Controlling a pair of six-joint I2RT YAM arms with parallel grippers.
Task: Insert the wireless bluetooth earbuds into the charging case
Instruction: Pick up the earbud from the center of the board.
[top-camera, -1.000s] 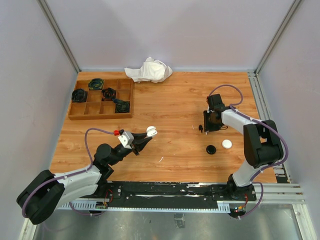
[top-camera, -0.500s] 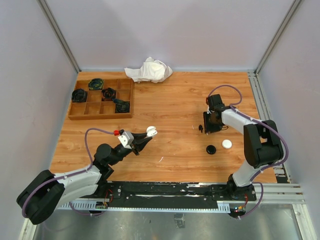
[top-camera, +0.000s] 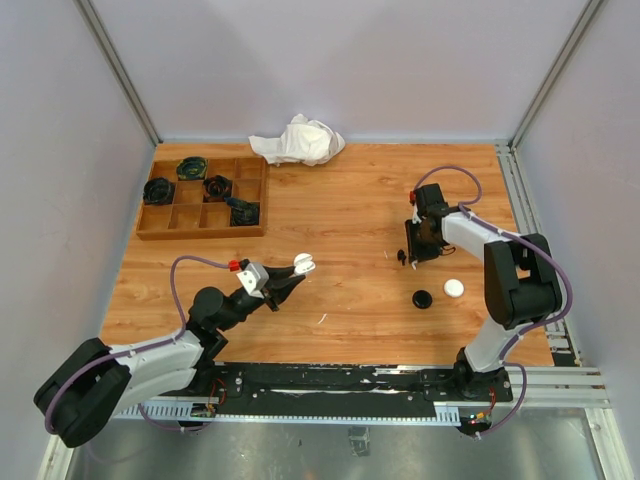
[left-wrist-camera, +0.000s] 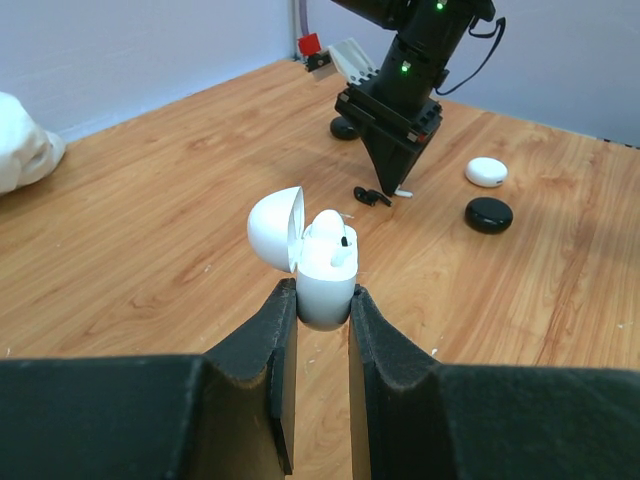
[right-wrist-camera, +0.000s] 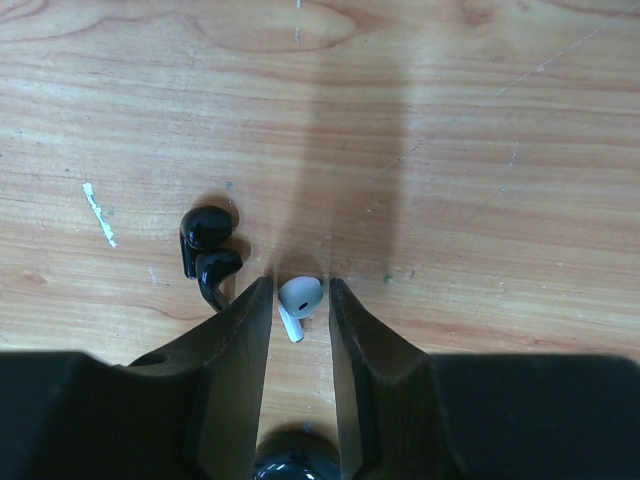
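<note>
My left gripper (left-wrist-camera: 322, 295) is shut on a white charging case (left-wrist-camera: 325, 270), held above the table with its lid tipped open to the left. One white earbud (left-wrist-camera: 338, 245) sits inside it. In the overhead view this case (top-camera: 303, 263) is left of centre. My right gripper (right-wrist-camera: 300, 285) points down at the table, narrowly open, its fingers straddling a white earbud (right-wrist-camera: 299, 295) that lies on the wood. A small gap shows on the bud's right side. Two black earbuds (right-wrist-camera: 210, 250) lie just left of the left finger.
A closed black case (top-camera: 423, 298) and a closed white case (top-camera: 454, 288) lie near the right arm. A wooden divided tray (top-camera: 200, 233) holding dark cases stands at the back left. A white cloth (top-camera: 298, 141) lies at the far edge. A thin white sliver (right-wrist-camera: 99, 214) lies on the wood.
The right arm's elbow has shifted slightly; its gripper stays over the same spot. The left arm and its case have not moved.
</note>
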